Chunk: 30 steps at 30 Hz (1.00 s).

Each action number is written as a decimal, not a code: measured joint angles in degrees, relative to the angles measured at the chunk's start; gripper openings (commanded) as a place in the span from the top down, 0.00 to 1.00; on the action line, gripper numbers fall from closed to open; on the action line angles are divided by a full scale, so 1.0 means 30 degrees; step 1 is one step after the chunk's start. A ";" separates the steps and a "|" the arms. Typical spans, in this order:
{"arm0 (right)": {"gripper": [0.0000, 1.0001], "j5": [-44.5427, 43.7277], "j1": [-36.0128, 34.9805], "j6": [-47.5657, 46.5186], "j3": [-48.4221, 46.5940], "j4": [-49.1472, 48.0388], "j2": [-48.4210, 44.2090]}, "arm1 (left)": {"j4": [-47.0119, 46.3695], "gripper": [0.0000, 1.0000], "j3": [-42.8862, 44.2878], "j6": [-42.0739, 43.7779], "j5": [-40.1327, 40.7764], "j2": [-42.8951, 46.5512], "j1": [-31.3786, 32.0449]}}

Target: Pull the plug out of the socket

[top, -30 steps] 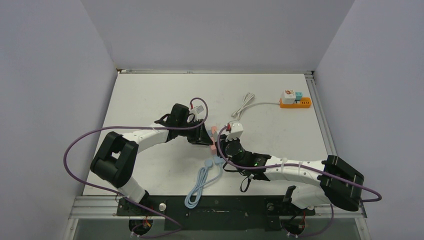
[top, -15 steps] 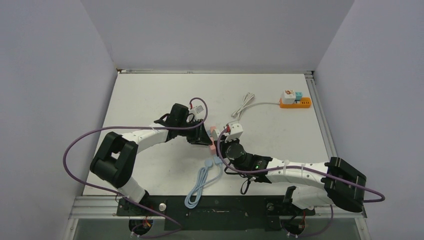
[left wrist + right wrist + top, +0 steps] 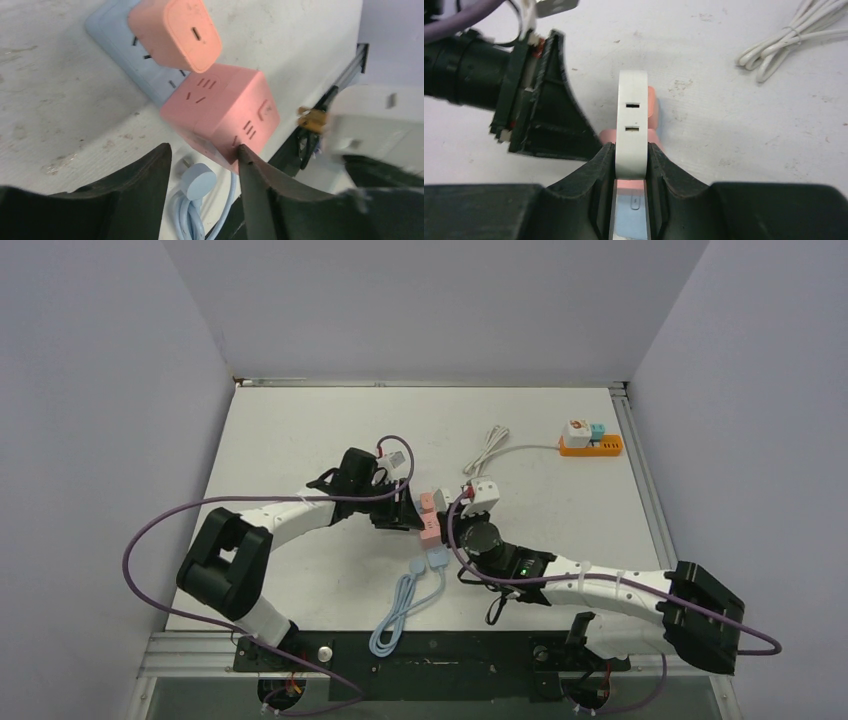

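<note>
The white plug is held off the table in my right gripper, which is shut on its sides. In the left wrist view the plug hangs at the right with its brass prongs bare, apart from the pink cube socket. The cube sits mid-table on a pale blue power strip that carries a pink charger. My left gripper is open at the cube's lower corner. Its right finger touches the cube and its left finger stays clear.
A coiled pale blue cable lies toward the near edge, its round plug on the table beyond my left fingers. An orange power strip with small plugs sits at the back right, and a bundled white cable runs from it.
My right gripper has carried the white plug up and to the right, away from the pink cube. The left gripper has stayed at the cube.
</note>
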<state>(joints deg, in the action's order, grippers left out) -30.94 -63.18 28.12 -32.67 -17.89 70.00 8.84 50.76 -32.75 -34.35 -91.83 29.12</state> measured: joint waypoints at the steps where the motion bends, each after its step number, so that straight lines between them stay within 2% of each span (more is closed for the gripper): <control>1: 0.95 0.0007 0.0248 0.0022 0.0058 0.0000 -0.0204 | 0.0138 0.36 -0.0036 0.0233 0.0415 0.0146 0.0015; 4: 0.95 0.0634 0.2565 0.0386 0.0670 0.0255 -0.1472 | 0.0612 0.21 -0.0299 0.0882 0.1472 0.0685 0.0029; 7: 0.95 0.1217 0.5523 0.0882 0.1348 0.0743 -0.2878 | 0.1129 0.15 -0.0692 0.1486 0.2302 0.1639 0.0022; 12: 0.95 0.3745 1.0076 0.1982 0.2477 0.1581 -0.4677 | 0.1333 0.12 -0.0889 0.2164 0.2973 0.4415 -0.0233; 16: 0.95 0.6921 1.3325 0.2900 0.3504 0.2390 -0.5042 | 0.0991 0.12 -0.1093 0.2120 0.3242 0.6870 -0.1479; 22: 0.91 1.0462 1.5125 0.3599 0.4452 0.3490 -0.4983 | 0.0860 0.12 -0.1501 0.1632 0.3461 0.7956 -0.3483; 30: 0.84 1.2451 1.6087 0.4546 0.4561 0.3606 -0.3752 | 0.1137 0.12 -0.1661 0.1617 0.3963 0.8116 -0.3468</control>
<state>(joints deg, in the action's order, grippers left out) 6.42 -14.92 41.76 -18.98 -7.07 58.74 12.25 45.78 -27.90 -22.46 -67.48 18.72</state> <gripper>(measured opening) 0.227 0.877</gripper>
